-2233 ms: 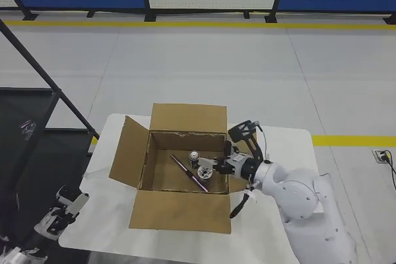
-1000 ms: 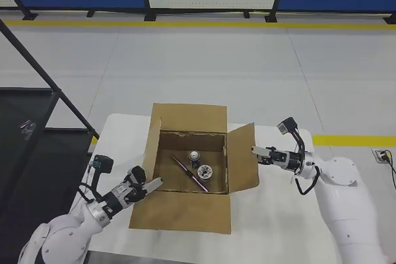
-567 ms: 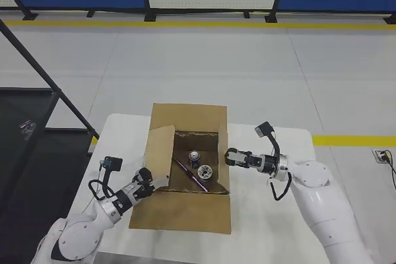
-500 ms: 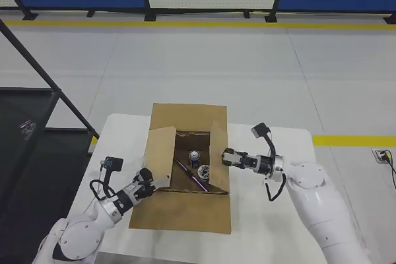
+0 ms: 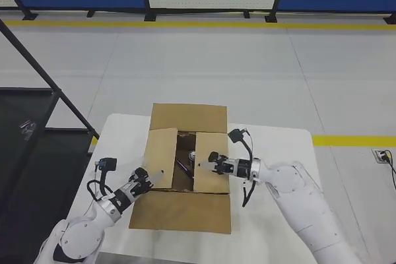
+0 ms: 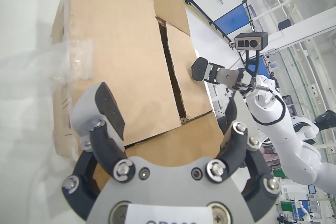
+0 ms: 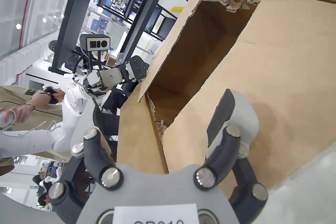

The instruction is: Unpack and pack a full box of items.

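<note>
**Closing the side flaps: packing looks nearly finished**

The brown corrugated cardboard box (image 5: 181, 211) sits on the white table (image 5: 270, 218), between the two grippers. The left gripper (image 6: 168, 104), fingers spread wide and holding nothing, is over the near outer part of the left side flap (image 5: 160, 153), which lies almost flat over the opening. The right gripper (image 7: 162, 117), equally wide and empty, is over the right side flap (image 5: 212, 162). Whether its pads actually touch the cardboard I cannot tell.

A dark slot runs between the two flaps, midway between the grippers. A small silvery item (image 5: 193, 156) shows through it, so the contents appear to be loaded.

Two flaps are probably still to be folded:
- The far flap (image 5: 188, 117) stands open beyond both grippers.
- The near flap, on the robot's side of them, lies turned outward.
</note>
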### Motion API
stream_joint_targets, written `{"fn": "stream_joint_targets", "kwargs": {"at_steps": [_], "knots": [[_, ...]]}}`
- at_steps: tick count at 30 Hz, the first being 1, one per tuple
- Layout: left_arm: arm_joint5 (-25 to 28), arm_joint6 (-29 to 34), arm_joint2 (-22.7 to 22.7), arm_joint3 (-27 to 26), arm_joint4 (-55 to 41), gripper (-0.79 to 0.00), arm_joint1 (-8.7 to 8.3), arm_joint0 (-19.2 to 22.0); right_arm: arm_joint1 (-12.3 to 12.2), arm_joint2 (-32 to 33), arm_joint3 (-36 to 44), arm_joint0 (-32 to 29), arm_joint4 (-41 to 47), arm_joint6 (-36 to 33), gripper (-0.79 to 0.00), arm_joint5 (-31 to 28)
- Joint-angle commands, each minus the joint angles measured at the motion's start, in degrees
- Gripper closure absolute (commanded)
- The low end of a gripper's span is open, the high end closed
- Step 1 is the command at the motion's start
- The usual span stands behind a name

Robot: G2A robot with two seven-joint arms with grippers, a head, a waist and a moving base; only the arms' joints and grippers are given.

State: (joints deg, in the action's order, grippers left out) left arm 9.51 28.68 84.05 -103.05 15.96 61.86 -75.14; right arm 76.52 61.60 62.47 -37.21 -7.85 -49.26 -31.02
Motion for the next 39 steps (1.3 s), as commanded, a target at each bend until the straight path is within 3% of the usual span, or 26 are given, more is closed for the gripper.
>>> {"fn": "stream_joint_targets", "kwargs": {"at_steps": [1,13,19,26,33,36,39], "knots": [[0.4,0.6,-0.2,0.2,-0.2,-0.785,-0.01,0.2,0.0,-0.4,0.6,-0.1,-1.6,0.5,-0.785,0.3],[0.1,0.2,-1.7,1.9,1.9,-0.785,0.12,1.2,-0.4,-1.4,2.8,-1.0,-4.8,2.0,-0.785,1.2],[3.0,-1.2,1.7,-2.3,0.0,-0.785,-0.17,-1.6,-0.7,-0.9,3.5,-1.1,-4.2,2.0,-0.785,0.2],[8.9,0.4,13.6,-8.9,-7.7,-0.785,-1.07,-11.5,-1.5,1.3,5.5,-2.1,-2.3,1.7,-0.785,-1.2],[15.8,8.1,26.7,-7.8,-19.7,-0.785,-1.63,-25.9,-2.0,3.6,6.2,-3.2,-3.0,5.7,-0.785,1.3],[17.4,11.5,29.0,-7.2,-21.2,-0.785,-1.76,-29.5,-2.0,3.6,6.2,-3.2,-3.0,5.7,-0.785,1.3],[17.3,14.9,28.8,-6.1,-24.5,-0.785,-1.91,-30.2,-2.0,3.6,6.2,-3.2,-3.0,5.7,-0.785,1.3]]}}
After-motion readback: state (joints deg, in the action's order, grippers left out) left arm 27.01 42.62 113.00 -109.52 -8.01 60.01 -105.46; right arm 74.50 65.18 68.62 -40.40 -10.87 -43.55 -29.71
